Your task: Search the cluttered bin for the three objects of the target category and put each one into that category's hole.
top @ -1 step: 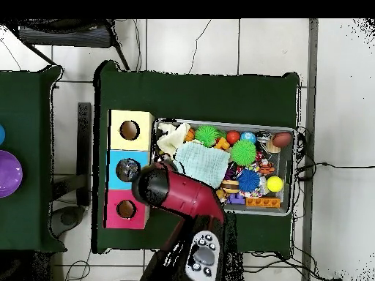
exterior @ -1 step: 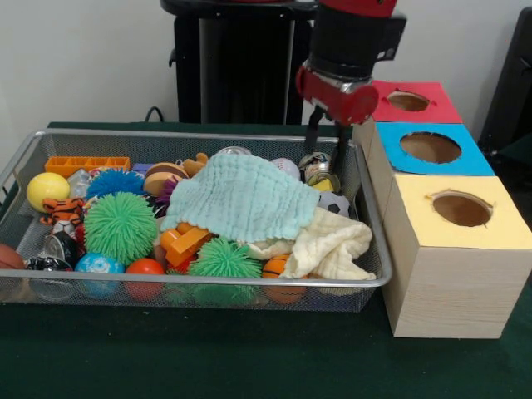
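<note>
**Gripper Position at the Far Right Corner of the Bin**

The wire mesh bin [exterior @ -1 step: 366,278] is serving as the landmark. At its near rim, a small orange ball [exterior @ -1 step: 145,268], a blue-and-white ball [exterior @ -1 step: 99,264] and a green spiky ball [exterior @ -1 step: 223,258] are lying side by side. An orange basketball [exterior @ -1 step: 281,268] is resting next to a cream cloth [exterior @ -1 step: 332,245] in the near right corner. Behind these, a larger green spiky ball [exterior @ -1 step: 121,224] is sitting left of centre, and a light green cloth [exterior @ -1 step: 245,198] is covering the middle of the bin. A yellow ball [exterior @ -1 step: 47,189] and a blue spiky ball [exterior @ -1 step: 115,181] are lying toward the far left, with an orange block [exterior @ -1 step: 86,164] running lengthwise along the far rim.

The gripper [exterior @ -1 step: 327,158] is hanging above the bin's far right corner. Its two fingers are standing apart, above a small round item [exterior @ -1 step: 317,169] whose identity and long axis cannot be told. Contact between fingers and item cannot be confirmed. A soccer ball [exterior @ -1 step: 335,202] is lying just in front of the gripper.

Right of the bin, the wooden box is standing on the dark green table cover [exterior @ -1 step: 208,357]. It is presenting a yellow hole [exterior @ -1 step: 461,208] nearest, a blue hole [exterior @ -1 step: 430,147] behind it, and a red hole [exterior @ -1 step: 407,101] farthest. The overhead view is showing a tiled floor [top @ -1 step: 220,44] around the table.
</note>
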{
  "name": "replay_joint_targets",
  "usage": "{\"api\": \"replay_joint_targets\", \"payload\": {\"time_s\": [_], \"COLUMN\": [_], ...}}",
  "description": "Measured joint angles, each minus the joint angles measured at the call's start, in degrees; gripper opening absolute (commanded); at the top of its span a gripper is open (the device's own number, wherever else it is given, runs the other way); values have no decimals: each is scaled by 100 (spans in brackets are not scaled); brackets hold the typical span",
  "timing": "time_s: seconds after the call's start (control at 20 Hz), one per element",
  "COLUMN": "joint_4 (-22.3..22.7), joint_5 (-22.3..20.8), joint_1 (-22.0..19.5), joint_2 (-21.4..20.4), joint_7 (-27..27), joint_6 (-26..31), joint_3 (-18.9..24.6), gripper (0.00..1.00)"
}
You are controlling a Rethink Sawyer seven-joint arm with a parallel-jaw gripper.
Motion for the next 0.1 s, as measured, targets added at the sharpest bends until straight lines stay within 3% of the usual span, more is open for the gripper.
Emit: {"api": "replay_joint_targets", "payload": {"time_s": [0.1], "joint_4": [-119], "joint_5": [-149], "joint_1": [-77], "joint_2": [129], "joint_7": [0], "joint_6": [-15], "joint_3": [-2], "gripper": [100]}}
